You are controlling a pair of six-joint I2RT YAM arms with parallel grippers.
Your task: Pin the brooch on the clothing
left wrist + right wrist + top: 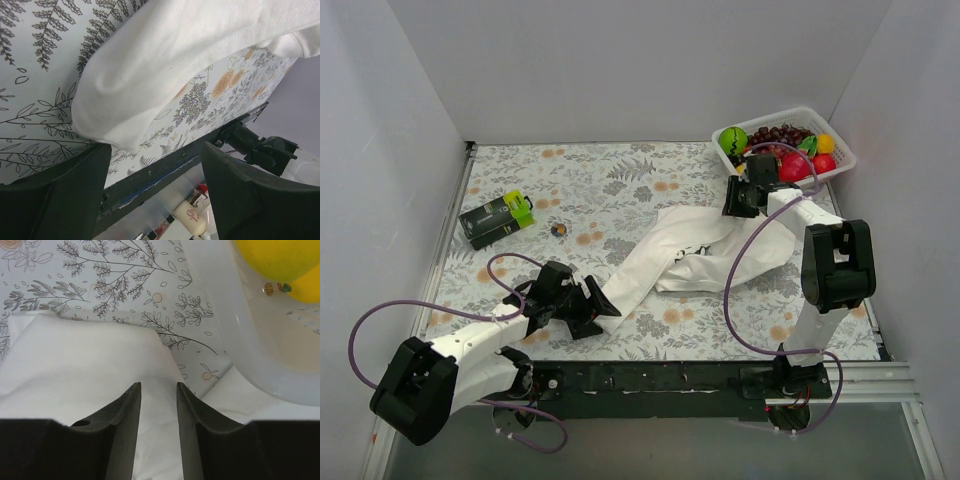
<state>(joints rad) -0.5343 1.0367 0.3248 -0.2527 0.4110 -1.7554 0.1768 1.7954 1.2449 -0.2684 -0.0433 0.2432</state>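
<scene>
**Shirt bunched, brooch lying apart**

The clothing (692,252) lay crumpled in a diagonal band across the flowered table (620,170). Its chest print was creased, so no flat patch was ready for pinning. A pull on one end alone would likely have bunched it further or dragged it toward the fruit basket (847,158).

The left gripper (156,150) stood with its jaws wide apart at the shirt's near-left corner. The cloth lay just ahead of its fingers, unpinched, and a shallow close could have missed it. The right gripper (158,390) had its jaws parted narrowly over the far end, gripping nothing. It sat right beside the basket wall and might have knocked it.

The brooch (559,229) sat on the table left of the shirt, near a green-and-black box (497,218). It was well apart from both grippers and small enough to fumble.

Only the overhead view showed the brooch and the box. The wrist views showed the jaw gaps.
</scene>
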